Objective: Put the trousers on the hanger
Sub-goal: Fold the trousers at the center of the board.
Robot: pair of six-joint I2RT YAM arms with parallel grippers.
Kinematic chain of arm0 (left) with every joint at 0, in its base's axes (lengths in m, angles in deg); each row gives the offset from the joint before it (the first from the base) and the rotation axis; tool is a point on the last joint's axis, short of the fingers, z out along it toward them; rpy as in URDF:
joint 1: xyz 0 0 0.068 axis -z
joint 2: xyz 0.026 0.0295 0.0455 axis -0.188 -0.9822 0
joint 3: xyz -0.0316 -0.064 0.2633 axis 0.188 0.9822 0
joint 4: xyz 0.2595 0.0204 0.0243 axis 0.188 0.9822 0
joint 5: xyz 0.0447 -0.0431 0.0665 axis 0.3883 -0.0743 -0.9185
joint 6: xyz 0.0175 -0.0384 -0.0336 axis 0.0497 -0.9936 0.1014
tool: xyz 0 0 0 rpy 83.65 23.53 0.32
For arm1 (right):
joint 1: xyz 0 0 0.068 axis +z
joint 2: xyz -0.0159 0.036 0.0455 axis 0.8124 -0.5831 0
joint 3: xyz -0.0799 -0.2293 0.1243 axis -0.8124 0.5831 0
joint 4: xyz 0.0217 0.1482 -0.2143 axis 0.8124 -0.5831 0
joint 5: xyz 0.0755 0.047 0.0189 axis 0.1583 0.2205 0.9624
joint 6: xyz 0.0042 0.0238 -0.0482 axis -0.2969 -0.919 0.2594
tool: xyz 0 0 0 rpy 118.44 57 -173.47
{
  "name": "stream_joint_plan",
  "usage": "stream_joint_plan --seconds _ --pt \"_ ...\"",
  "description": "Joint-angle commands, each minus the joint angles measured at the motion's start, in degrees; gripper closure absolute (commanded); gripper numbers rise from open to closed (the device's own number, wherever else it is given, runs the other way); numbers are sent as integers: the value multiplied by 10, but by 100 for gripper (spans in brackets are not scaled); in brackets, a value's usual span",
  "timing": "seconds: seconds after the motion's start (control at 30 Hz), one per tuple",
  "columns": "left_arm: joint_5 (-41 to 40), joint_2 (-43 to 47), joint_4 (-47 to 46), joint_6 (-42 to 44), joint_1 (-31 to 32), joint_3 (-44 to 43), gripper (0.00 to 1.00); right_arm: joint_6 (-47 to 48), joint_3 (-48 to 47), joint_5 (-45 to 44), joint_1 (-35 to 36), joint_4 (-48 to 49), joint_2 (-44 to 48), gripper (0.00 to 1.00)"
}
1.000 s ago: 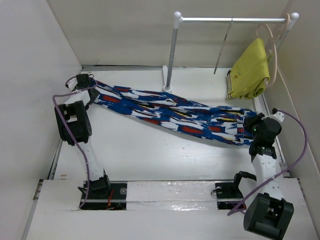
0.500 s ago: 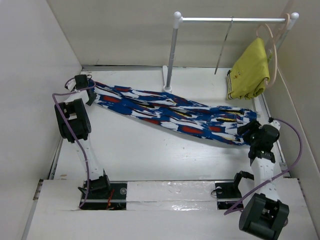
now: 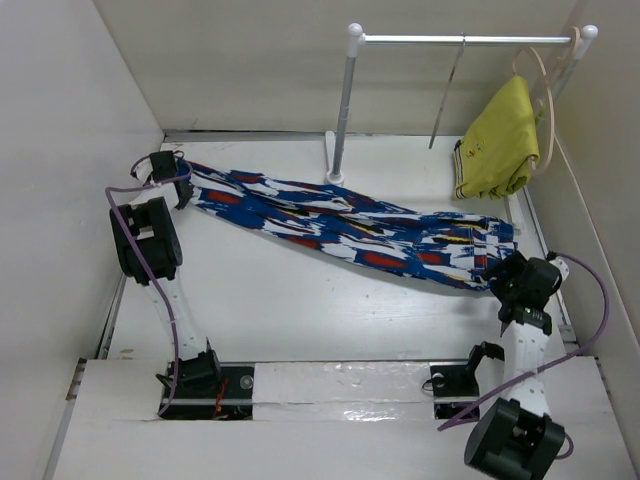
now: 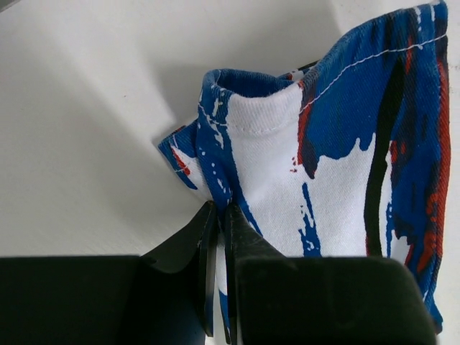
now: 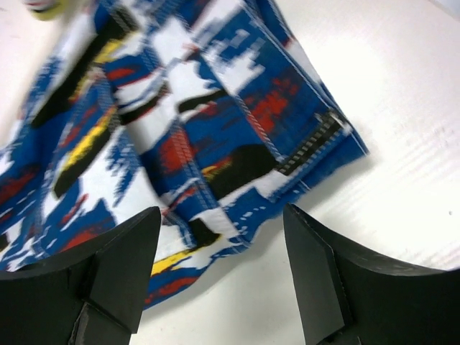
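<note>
Trousers (image 3: 350,225) lie stretched flat on the table (image 3: 300,310), running from upper left to middle right of the top view. Left gripper (image 4: 219,215), at the upper-left end: fingers together, pinched on a hem edge of the print fabric. Right gripper (image 5: 221,215), at the middle-right end: fingers wide apart, poised over the cloth. Hanger (image 3: 446,95) hangs edge-on from the rail (image 3: 450,40), upper right, well apart from the trousers. Yellow garment (image 3: 500,140) hangs near it, further right.
</note>
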Motion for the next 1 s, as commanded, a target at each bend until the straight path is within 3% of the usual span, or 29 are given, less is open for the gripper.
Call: stream_joint_plan --seconds 0.0,0.23,0.3,0.37,0.6,0.87,0.97 --pt "23 28 -30 -1 0 12 100 -41 6 -69 -3 26 -45 26" --pt "14 48 -34 4 0 30 100 -91 11 -14 -9 152 -222 33" --pt "7 63 -34 6 0 38 100 -97 10 7 -9 206 -267 68" --pt "-30 83 -12 18 0 47 100 -89 -2 18 -9 212 -286 96" --pt "-137 202 -10 25 0 157 100 -50 -17 29 -15 190 -255 100" --pt "-263 295 63 34 0 248 100 12 -25 8 -67 84 -42 97" --pt "-283 322 99 31 0 267 100 23 -37 13 -80 50 -33 97"
